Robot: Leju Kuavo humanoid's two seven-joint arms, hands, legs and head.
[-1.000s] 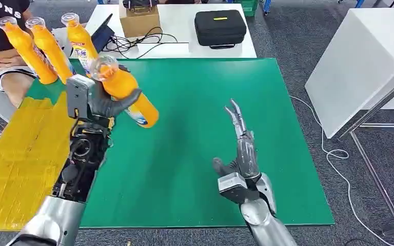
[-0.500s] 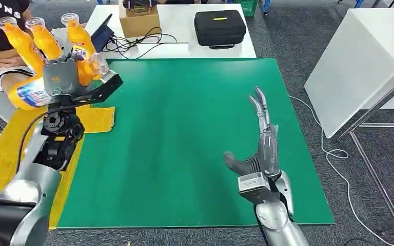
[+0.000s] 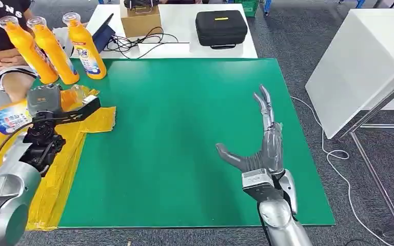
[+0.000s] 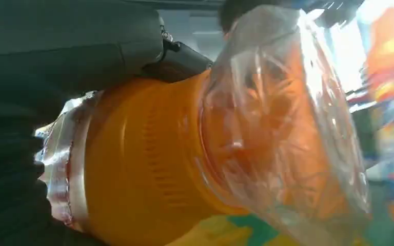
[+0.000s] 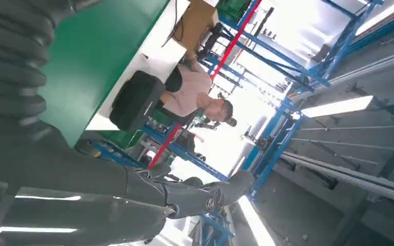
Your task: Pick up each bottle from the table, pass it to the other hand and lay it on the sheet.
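Left hand [image 3: 48,102] gripping orange detergent bottle [image 3: 7,119], midsection hidden; lying crosswise over yellow sheet [image 3: 56,164], base outward. Right hand [image 3: 259,154] fingers wide, empty.

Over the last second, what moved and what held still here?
The left hand carried its orange plastic bottle from above the green mat leftward and down over the yellow sheet, turning it onto its side, still gripped. The open right hand drifted slightly right. The three upright orange bottles stayed put.

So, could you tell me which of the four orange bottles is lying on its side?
The bottle gripped in the left hand, horizontal over the yellow sheet; the three others stand upright at the table's far-left corner.
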